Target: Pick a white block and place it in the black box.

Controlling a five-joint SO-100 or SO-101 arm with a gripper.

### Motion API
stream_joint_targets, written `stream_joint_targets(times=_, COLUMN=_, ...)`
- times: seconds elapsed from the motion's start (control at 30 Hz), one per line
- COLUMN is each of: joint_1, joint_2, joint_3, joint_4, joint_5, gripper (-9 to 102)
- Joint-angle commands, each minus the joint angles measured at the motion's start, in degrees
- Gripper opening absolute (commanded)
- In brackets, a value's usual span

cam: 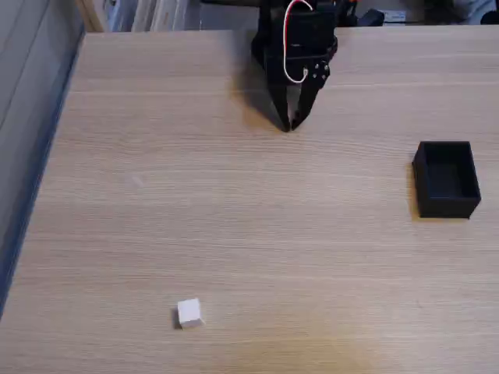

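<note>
A tiny white block lies on the wooden table near the front edge, left of centre in the fixed view. The black box stands open-topped at the right side of the table, nothing visible inside it. My gripper hangs at the back centre of the table, pointing down with its fingertips together just above the wood. It is shut and holds nothing. It is far from both the block and the box.
The wooden table ends at a left edge beside a grey wall. Clutter and the arm's base sit along the back edge. A white cable loops over the arm.
</note>
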Motion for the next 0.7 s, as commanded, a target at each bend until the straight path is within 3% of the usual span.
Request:
stream_joint_targets(times=0.0, joint_1=0.97, joint_2=0.35, joint_3=0.62, joint_4=0.18, joint_5=-1.14, gripper=0)
stream_joint_targets(times=0.33, joint_1=2.99, joint_2=-4.13, joint_3=-6.68, joint_4=0.35, joint_5=-0.97, gripper=0)
stream_joint_targets(times=0.67, joint_1=2.11, joint_2=-19.78, joint_3=-19.42, joint_4=-2.99, joint_5=4.75, gripper=1)
